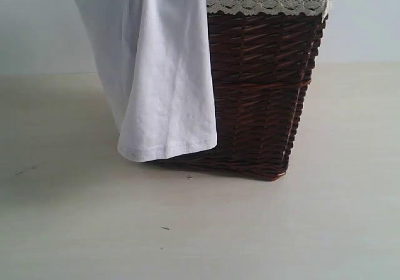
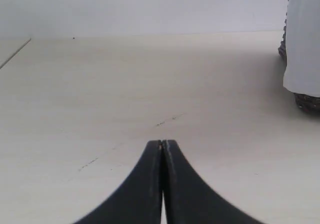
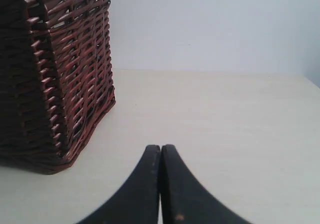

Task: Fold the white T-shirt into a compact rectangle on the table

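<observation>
T-shirt [image 1: 164, 74], white, hangs from the lace-lined wicker basket [image 1: 262, 92], draped down its side, hem close to the table [image 1: 250, 230]. Left end effector [image 2: 162, 143] and right end effector [image 3: 160, 147] both sit closed and empty above the table, the right near the basket.

In the exterior view the wicker basket [image 1: 262, 92] stands on the table [image 1: 250, 230], toward its rear, with the wall [image 1: 37, 24] behind. The T-shirt [image 1: 164, 74] hangs down over the outside of the basket's left side, its hem near the tabletop. The basket liner [image 1: 269, 2] folds over the rim, right of the shirt. The 2 grippers sit over bare table: the left gripper [image 2: 162, 144] left of the basket, the right gripper [image 3: 160, 148] to its right.
</observation>
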`<state>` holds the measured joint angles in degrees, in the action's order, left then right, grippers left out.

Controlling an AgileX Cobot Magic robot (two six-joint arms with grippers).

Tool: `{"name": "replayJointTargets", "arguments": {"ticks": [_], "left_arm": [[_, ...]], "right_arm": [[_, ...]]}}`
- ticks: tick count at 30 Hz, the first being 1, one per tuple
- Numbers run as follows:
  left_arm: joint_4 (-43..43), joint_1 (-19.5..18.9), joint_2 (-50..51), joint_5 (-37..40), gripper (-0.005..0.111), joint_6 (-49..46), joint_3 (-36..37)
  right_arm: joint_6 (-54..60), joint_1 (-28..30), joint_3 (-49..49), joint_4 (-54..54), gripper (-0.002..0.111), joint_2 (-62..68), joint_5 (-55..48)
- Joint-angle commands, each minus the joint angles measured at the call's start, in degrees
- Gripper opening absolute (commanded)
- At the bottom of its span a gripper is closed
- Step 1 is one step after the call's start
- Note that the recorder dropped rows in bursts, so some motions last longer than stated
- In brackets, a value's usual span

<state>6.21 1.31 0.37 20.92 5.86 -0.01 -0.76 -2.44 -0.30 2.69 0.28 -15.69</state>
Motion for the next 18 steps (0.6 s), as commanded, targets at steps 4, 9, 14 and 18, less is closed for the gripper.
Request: {"name": "replayJointTargets", "arguments": {"ticks": [4,9,14,18], "left_arm": [[0.6,-0.1,-0.4,-0.4,0.0,-0.8,0.0],[10.4,-0.1,-0.4,-9.8,0.0,-8.4,0.0],[6.0,-0.1,-0.4,-28.6,0.0,1.5,0.0],[6.0,-0.1,-0.4,-43.4,0.0,11.5,0.0]], "right_arm": [[0.2,0.4,0.3,0.1,0.0,-0.3,0.3],[0.2,0.4,0.3,0.1,0.0,-0.3,0.3],[0.2,0.4,0.3,0.1,0.0,-0.3,0.3],[0.2,0.4,0.3,0.1,0.0,-0.3,0.3]]}}
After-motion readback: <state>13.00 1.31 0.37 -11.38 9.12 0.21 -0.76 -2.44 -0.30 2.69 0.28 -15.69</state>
